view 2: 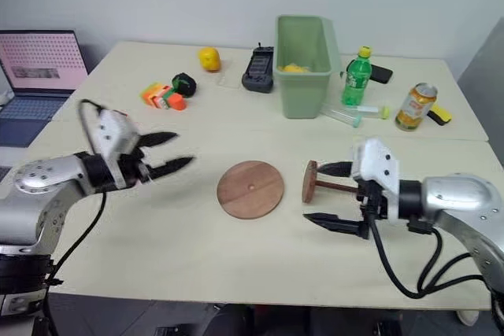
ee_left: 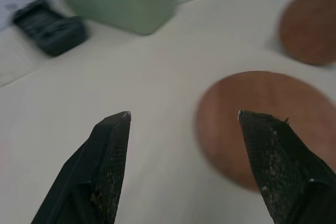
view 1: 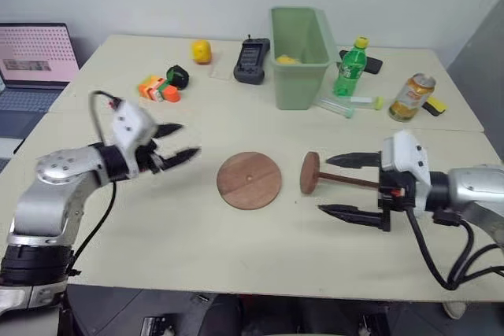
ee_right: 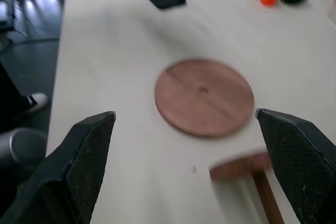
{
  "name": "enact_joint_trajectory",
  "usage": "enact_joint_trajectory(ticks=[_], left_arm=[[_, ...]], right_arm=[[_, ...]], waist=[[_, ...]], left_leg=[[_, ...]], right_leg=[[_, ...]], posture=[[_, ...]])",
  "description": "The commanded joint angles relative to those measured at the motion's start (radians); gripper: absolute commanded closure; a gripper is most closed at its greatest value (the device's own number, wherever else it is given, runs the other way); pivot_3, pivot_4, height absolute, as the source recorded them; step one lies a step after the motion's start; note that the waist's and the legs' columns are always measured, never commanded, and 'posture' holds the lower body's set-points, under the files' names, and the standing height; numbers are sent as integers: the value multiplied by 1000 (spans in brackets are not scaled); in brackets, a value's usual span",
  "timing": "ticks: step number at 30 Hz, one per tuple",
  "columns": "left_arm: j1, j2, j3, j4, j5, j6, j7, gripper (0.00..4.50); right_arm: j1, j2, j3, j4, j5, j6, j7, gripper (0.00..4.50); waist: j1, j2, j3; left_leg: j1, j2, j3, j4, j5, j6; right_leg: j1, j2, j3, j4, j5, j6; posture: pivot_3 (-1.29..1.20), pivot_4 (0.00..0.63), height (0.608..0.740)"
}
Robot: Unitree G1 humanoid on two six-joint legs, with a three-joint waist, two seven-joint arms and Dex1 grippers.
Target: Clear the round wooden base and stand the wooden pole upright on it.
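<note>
Frankly, the soda can [view 1: 412,97] label reads illegibly.

This looks like a robotics lab or office test room rather than a home. A plain cream table [view 1: 157,218], made of 2 tabletops pushed together, stands against a bare pale wall. At 10 o'clock an open laptop [view 1: 35,64] sits on a neighbouring desk, its screen showing a pink dotted pattern. Toward 12 o'clock lies a loose mix of unrelated test props: a green plastic bin [view 1: 299,57], a green soda bottle [view 1: 351,68], a drinks can [view 1: 412,97], a black handheld device [view 1: 252,60], a yellow toy [view 1: 202,51] and orange blocks [view 1: 157,89]. In the right wrist view, a dark glossy floor and a person's shoe [ee_right: 32,100] show beside the table.
</note>
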Motion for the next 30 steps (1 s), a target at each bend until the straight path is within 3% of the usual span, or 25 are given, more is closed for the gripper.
enact_joint_trajectory(ticks=[1, 6, 13, 21, 24, 27, 30], left_arm=[[-70, 20, -109, -109, -21, 31, -144, 1100], [-170, -28, -214, -112, 16, 4, -227, 1100], [-212, -89, -284, -99, 96, -61, -241, 1100], [-177, -138, -318, -92, 184, -144, -225, 1100], [-163, -146, -321, -96, 202, -152, -215, 1100], [-150, -153, -329, -93, 234, -164, -197, 1051], [-140, -160, -328, -100, 235, -161, -193, 1051]], right_arm=[[-1, -69, 22, 1, -88, 15, -25, 0], [-137, -78, 211, 95, -221, 40, -47, 0], [-345, -82, 481, 232, -398, 84, 44, 0], [-667, -9, 820, 567, -639, 42, 313, 0], [-747, 37, 890, 662, -685, 26, 417, 0], [-818, 100, 925, 753, -713, 35, 492, 471], [-851, 138, 940, 818, -741, 22, 538, 1218]], waist=[[-5, 1, 0], [-6, 2, 1], [-1, 2, 1], [-1, 2, 1], [-1, 3, 1], [-2, 3, 2], [-1, 3, 2]], left_leg=[[1, -1, 2, 0, 0, 0], [1, -1, 5, 1, 0, 0], [-2, 0, 4, 1, 0, 0], [-2, -2, 3, 2, 0, 0], [-2, -1, 3, 2, 0, 0], [-2, -1, 3, 2, 0, 0], [-2, -1, 1, 2, 0, 0]], right_leg=[[0, 1, 0, 1, 0, 0], [0, 4, 0, 2, 0, 0], [-1, 4, 0, -2, 0, 0], [-2, 2, 0, -1, 0, 0], [-2, 1, 0, -1, 0, 0], [-2, 0, 0, -1, 0, 0], [-2, 0, -1, -1, 0, 0]], posture=[[0, 150, 740], [0, 150, 740], [0, 150, 740], [0, 150, 740], [0, 150, 740], [0, 150, 740], [0, 150, 740]])
